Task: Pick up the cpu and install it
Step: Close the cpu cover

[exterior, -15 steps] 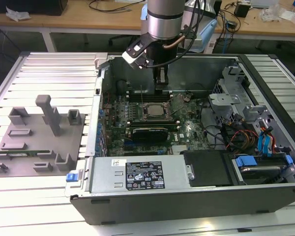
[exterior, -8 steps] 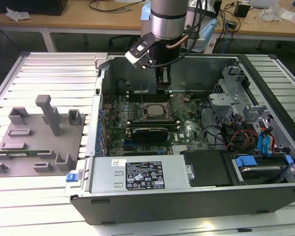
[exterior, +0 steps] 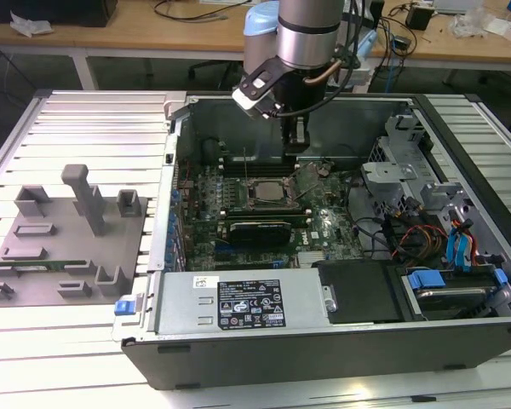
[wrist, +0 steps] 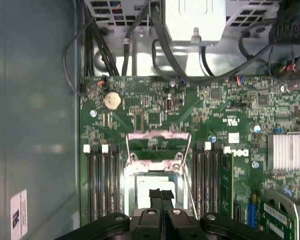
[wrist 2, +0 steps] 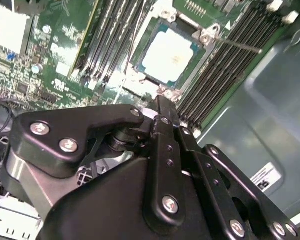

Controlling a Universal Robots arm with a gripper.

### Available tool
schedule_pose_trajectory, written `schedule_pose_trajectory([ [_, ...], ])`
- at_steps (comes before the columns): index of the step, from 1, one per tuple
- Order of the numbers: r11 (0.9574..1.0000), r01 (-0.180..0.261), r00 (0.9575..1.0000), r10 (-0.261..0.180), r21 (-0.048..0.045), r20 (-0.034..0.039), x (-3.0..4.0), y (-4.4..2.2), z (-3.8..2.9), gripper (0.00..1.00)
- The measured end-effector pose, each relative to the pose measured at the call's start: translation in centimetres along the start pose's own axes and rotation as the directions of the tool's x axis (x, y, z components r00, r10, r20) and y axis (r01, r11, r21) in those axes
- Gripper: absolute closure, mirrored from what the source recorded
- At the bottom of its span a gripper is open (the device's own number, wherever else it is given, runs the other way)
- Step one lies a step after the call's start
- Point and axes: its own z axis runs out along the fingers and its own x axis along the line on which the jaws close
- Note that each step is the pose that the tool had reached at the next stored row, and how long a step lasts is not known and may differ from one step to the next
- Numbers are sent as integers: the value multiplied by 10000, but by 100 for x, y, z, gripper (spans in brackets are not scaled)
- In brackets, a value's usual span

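Your exterior view took in the ribbed metal surface [exterior: 85, 111], the open computer case [exterior: 341, 341] and, at that view's left, the grey tray [exterior: 68, 247] of moulded fixtures. The wrist views gave you the green motherboard [wrist: 155, 110] close up. In the second wrist view the cpu [wrist 2: 172, 52] lay flat in its socket [wrist 2: 208, 36], pale silver top showing, with long black memory slots [wrist 2: 225, 65] on either side. The gripper [wrist: 161, 194] hung near the socket, clear of the cpu, its black fingers pressed together with nothing between them. In the first wrist view the socket's metal plate [wrist: 158, 136] stood swung open.
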Motion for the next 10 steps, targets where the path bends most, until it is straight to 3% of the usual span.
schedule_pose_trajectory([
  [4, 10000, 0, 10000, 0, 43, 0, 1, 100, 2, 89],
  [10, 9999, 2, 10000, -2, 167, 1, 5, 357, 6, 89],
])
